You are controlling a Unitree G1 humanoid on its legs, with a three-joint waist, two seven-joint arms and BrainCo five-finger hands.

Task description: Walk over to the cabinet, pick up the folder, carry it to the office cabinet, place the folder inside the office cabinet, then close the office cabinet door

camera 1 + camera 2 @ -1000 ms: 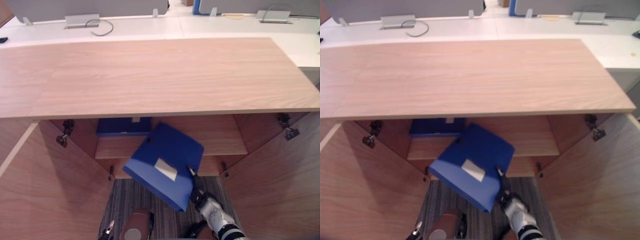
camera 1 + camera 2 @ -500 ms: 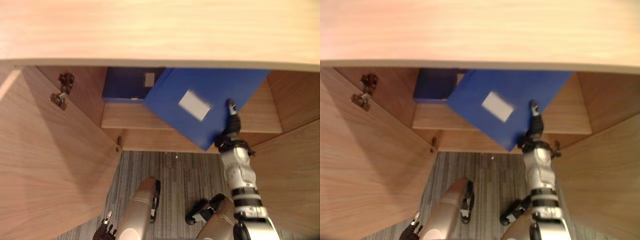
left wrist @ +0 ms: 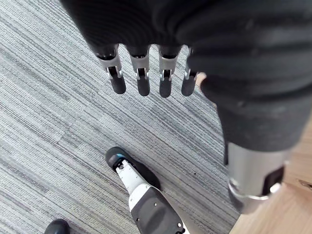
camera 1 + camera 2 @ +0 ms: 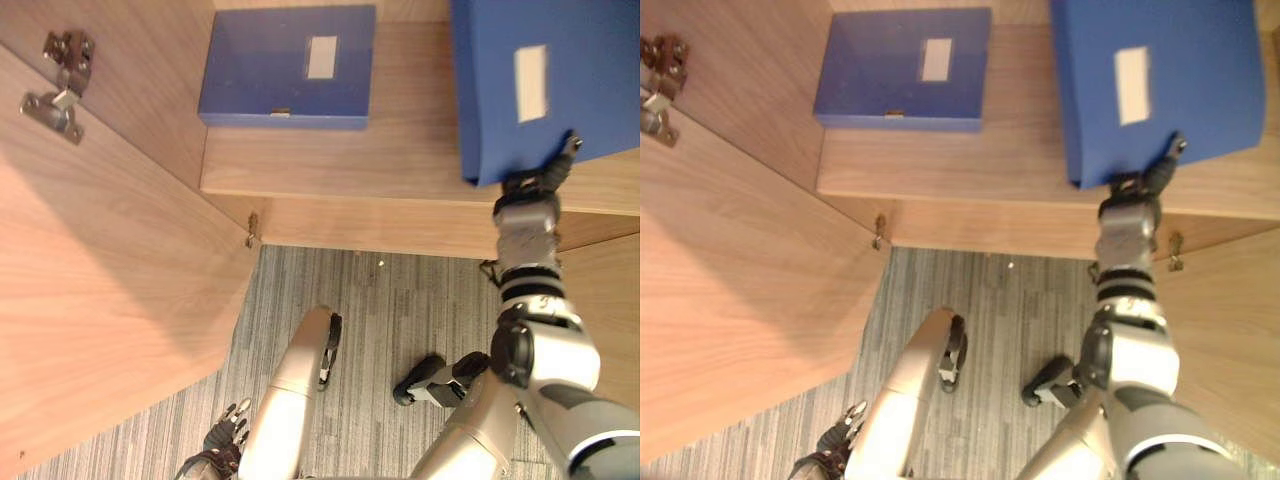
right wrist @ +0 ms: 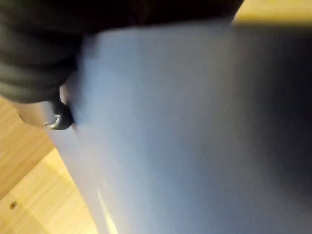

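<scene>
At the near corner of the blue folder (image 4: 500,100), the right hand (image 4: 535,182) is gripping. One dark-tipped finger (image 4: 568,148) is lying over the top face, and the rest of the hand is sitting below the edge, so we are reading the hand as clamped on the folder. We are seeing the folder lying flat, white label (image 4: 531,82) up, over the right part of the cabinet shelf (image 4: 350,165). We cannot tell whether it is resting on the wood or being held just above it. A second blue folder (image 4: 270,70) is lying flat on the left part of the same shelf, well apart from the first. To the left, the cabinet door (image 4: 100,280) is standing open, with its hinge (image 4: 55,78) showing. The left hand (image 3: 141,80) is hanging low over the grey striped carpet (image 4: 380,310), fingers straight, apart and holding nothing.
</scene>
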